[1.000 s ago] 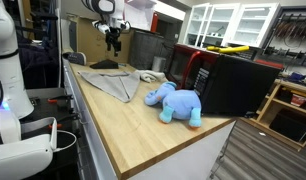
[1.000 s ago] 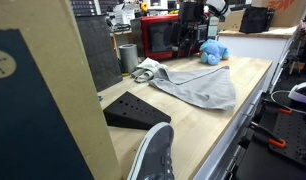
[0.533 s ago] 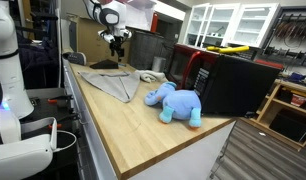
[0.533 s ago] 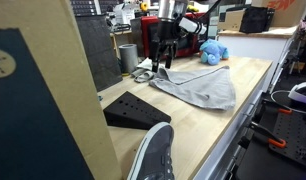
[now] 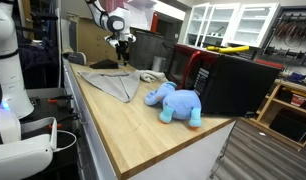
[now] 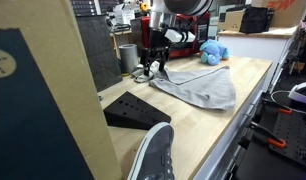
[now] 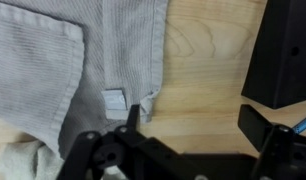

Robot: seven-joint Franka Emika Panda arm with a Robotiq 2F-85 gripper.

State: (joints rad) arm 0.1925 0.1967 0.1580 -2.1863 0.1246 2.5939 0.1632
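Gripper (image 6: 156,68) released, jaws wide, hovers just above one end of the grey cloth (image 6: 198,88) on the desk (image 6: 215,128) (its tag (image 7: 113,100) right below); the cloth's length runs away along the desk

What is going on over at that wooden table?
A robot arm hangs over one end of a grey cloth that lies spread on the table. Its jaws are open and empty, poised over the cloth's hem, so nothing is gripped yet. A blue toy elephant sits beside the cloth, untouched.
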